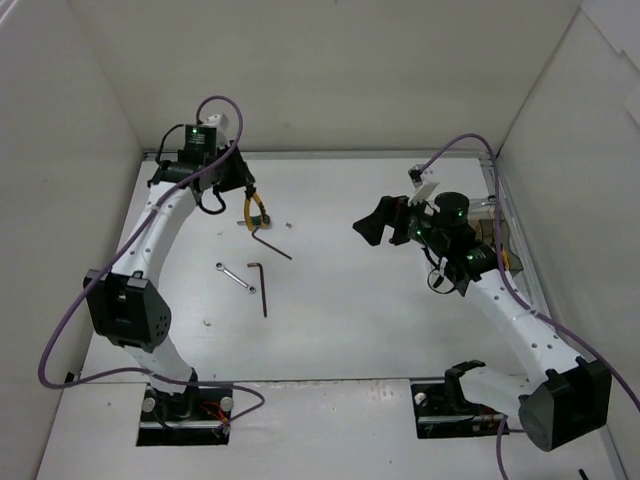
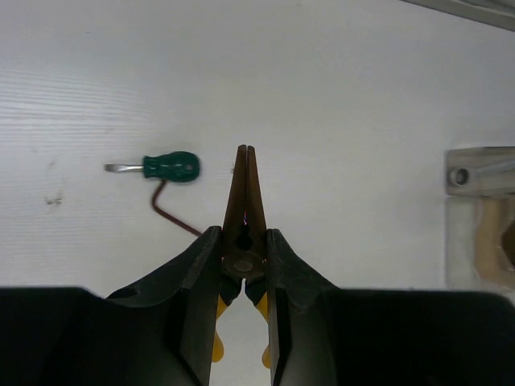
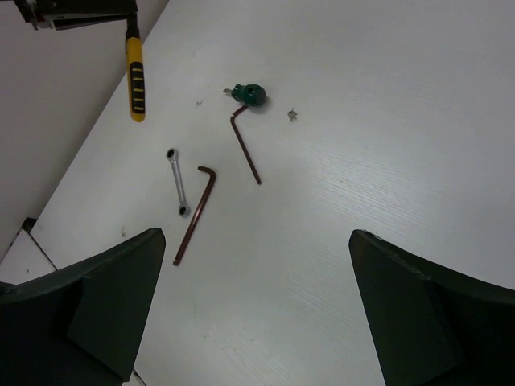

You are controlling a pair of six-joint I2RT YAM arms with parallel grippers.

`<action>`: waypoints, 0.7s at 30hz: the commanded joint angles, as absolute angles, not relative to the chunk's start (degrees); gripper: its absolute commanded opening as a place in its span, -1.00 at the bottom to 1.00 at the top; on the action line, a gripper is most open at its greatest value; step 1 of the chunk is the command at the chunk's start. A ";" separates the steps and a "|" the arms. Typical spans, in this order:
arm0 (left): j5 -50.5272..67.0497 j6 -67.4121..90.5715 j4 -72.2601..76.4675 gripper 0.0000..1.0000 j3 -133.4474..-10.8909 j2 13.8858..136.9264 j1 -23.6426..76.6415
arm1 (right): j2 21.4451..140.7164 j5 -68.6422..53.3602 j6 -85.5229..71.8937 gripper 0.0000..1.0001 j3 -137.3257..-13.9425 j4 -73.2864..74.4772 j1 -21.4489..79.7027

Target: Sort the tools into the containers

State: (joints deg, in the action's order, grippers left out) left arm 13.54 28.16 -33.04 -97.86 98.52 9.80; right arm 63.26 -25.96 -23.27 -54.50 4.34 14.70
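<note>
Yellow-handled pliers [image 2: 244,189] clamped at the pivot by left pincer [image 2: 244,240], near green-handled screwdriver [image 2: 170,166] on worktop [image 2: 362,96]; right pincer [image 3: 256,257] spread apart, holding nothing

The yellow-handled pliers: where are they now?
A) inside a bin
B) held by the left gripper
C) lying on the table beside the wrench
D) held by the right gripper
B: the left wrist view shows the left gripper shut on the pliers near their pivot; the right gripper is open.
</note>
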 commanded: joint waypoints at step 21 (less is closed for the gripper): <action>17.32 43.24 -11.87 -1.00 -87.98 85.78 31.38 | 75.67 -19.34 -24.87 0.71 -66.44 -9.41 29.70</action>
